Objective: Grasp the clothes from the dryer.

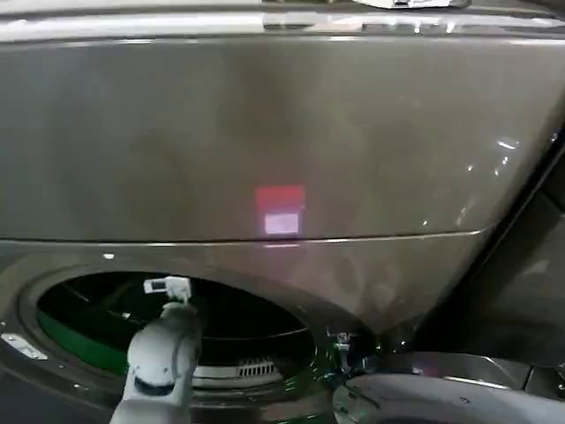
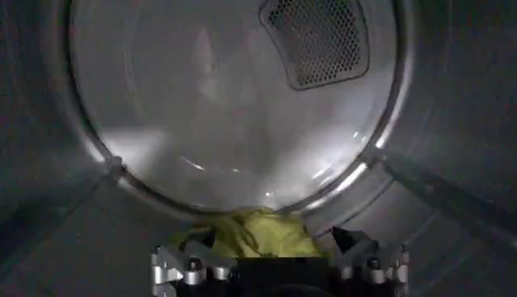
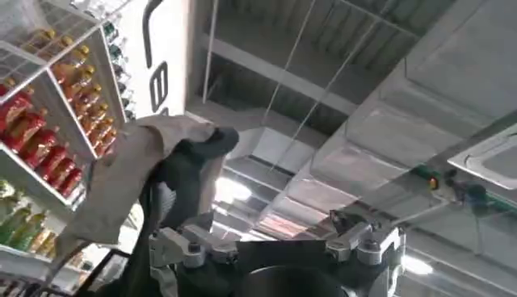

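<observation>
Left tool (image 2: 279,266) is reaching deep inside the dryer drum (image 2: 234,105), its fingers spread wide with a yellow-green garment (image 2: 258,232) lying between them on the drum floor, close to the rim of the rear wall; whether the fingers are touching the cloth cannot be told. Around it the drum walls are leaving plenty of open room, with a raised baffle (image 2: 444,198) running along one side and a perforated vent (image 2: 317,39) set high in the rear wall. From the head camera, the left arm (image 1: 163,353) is angling up and forward through the round door opening (image 1: 177,327), passing near the middle of the ring with dark space on both sides. A red and white label (image 1: 281,210) is showing on the dryer's grey front panel (image 1: 265,132), its writing too blurred to read. Right tool (image 3: 279,250) is pointing upward toward the ceiling, fingers parted, with a beige and dark shape in the background behind one finger; store shelves of bottles (image 3: 48,121) are standing beside it.
</observation>
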